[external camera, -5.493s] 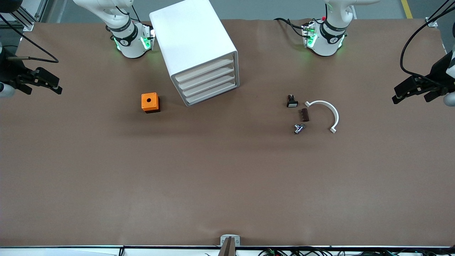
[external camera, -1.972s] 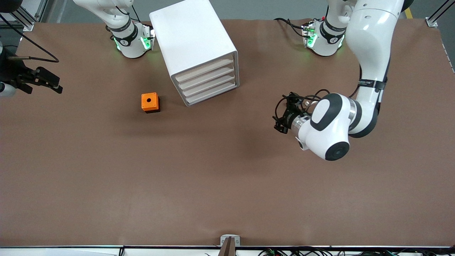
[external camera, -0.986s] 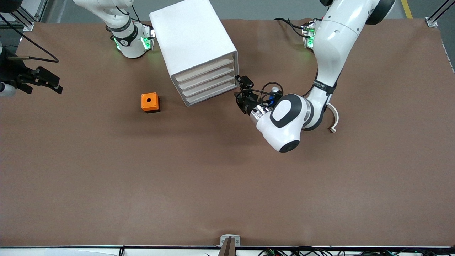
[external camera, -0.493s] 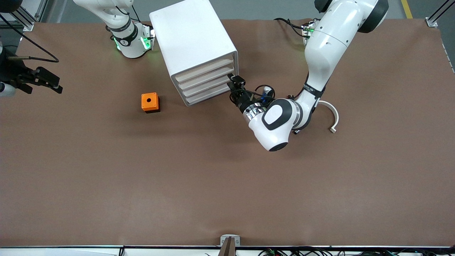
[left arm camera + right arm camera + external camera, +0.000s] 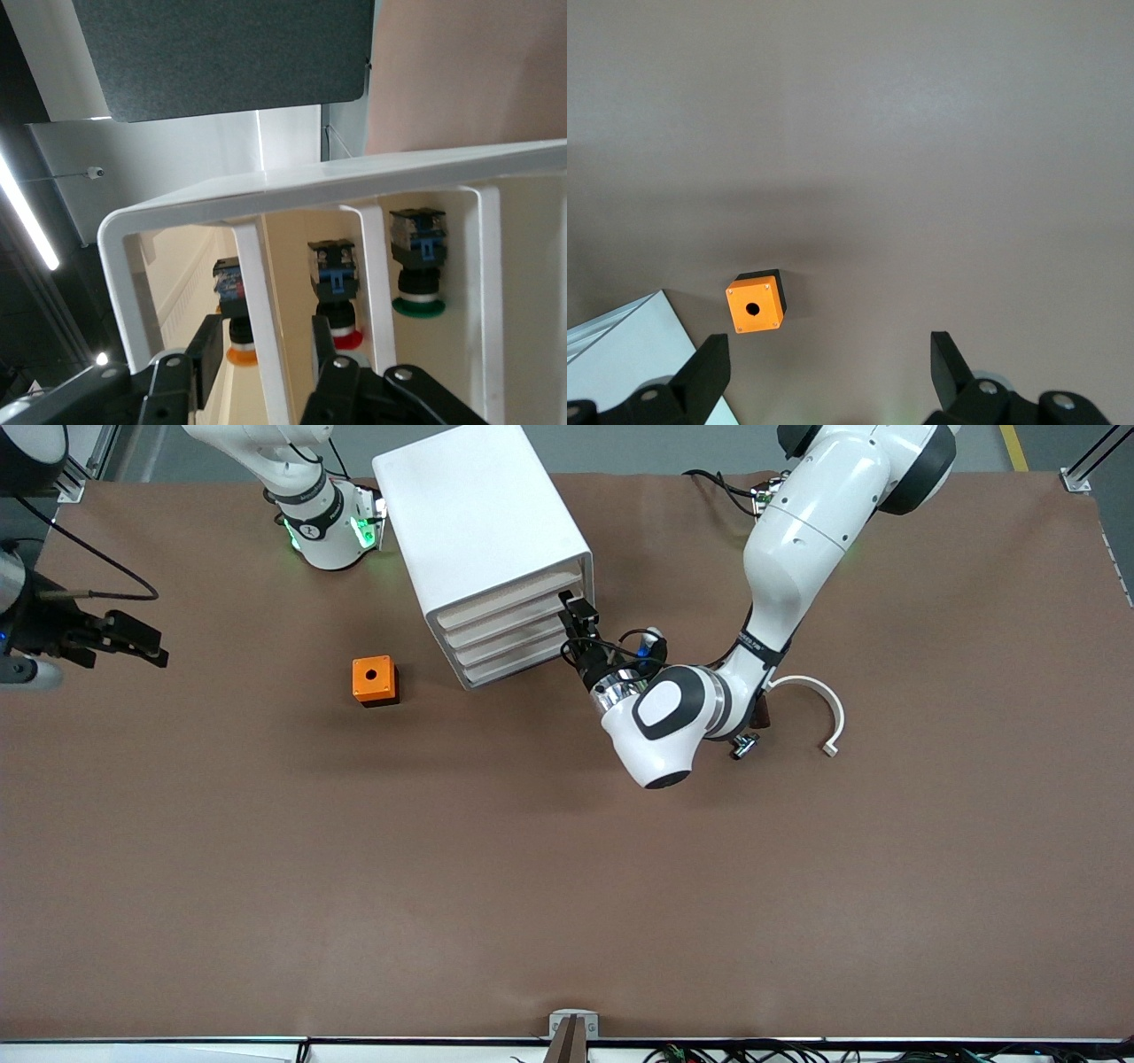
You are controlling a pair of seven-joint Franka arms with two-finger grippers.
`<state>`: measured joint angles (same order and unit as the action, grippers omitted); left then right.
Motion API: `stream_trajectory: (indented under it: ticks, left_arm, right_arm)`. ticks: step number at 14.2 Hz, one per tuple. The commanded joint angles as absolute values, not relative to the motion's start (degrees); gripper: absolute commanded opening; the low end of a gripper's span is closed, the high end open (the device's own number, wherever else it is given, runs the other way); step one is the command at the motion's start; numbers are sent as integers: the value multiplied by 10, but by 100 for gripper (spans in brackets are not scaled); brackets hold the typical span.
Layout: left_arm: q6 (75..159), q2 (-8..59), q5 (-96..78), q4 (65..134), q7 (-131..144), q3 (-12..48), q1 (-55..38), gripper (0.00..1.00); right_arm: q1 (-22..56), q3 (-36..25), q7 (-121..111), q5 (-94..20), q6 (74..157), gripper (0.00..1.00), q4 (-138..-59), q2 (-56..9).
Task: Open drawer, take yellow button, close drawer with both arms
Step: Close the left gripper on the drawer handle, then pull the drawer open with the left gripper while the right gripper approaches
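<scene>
The white drawer cabinet [image 5: 483, 522] stands near the right arm's base, all drawers shut. My left gripper [image 5: 572, 627] is at the drawer fronts, at the corner toward the left arm's end. In the left wrist view its open fingers [image 5: 205, 359] straddle one white bar of the cabinet front [image 5: 266, 354] without pinching it. Through the front I see the button [image 5: 232, 285], its orange cap partly hidden by a finger. My right gripper [image 5: 158, 648] hangs open and empty over the right arm's end of the table; in its wrist view it [image 5: 828, 347] looks down on the table.
An orange cube with a round hole [image 5: 374, 678] sits beside the cabinet, also in the right wrist view [image 5: 755, 304]. Red-capped [image 5: 341, 336] and green-capped [image 5: 418, 305] buttons sit in neighbouring drawers. A white curved part [image 5: 824, 700] and a small metal part [image 5: 742, 746] lie by the left arm.
My left arm has swung from its end of the table over to the cabinet, and its gripper has closed in on the drawer fronts. My right gripper has shifted slightly.
</scene>
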<state>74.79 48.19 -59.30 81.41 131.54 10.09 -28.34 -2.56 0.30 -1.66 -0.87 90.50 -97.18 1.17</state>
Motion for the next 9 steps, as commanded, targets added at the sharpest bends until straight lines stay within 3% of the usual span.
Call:
stream_trajectory:
  ticks: [1, 7, 9]
  left_arm:
    - [738, 479, -607, 823, 1332, 100, -295, 47]
    - [720, 478, -606, 828, 1345, 100, -319, 47]
    - [720, 479, -606, 828, 1346, 101, -326, 42]
  right_arm:
    - [-25, 4, -19, 3, 896, 100, -938, -26]
    - [-34, 3, -25, 14, 912, 100, -933, -80]
    - [-38, 2, -49, 14, 912, 100, -926, -85]
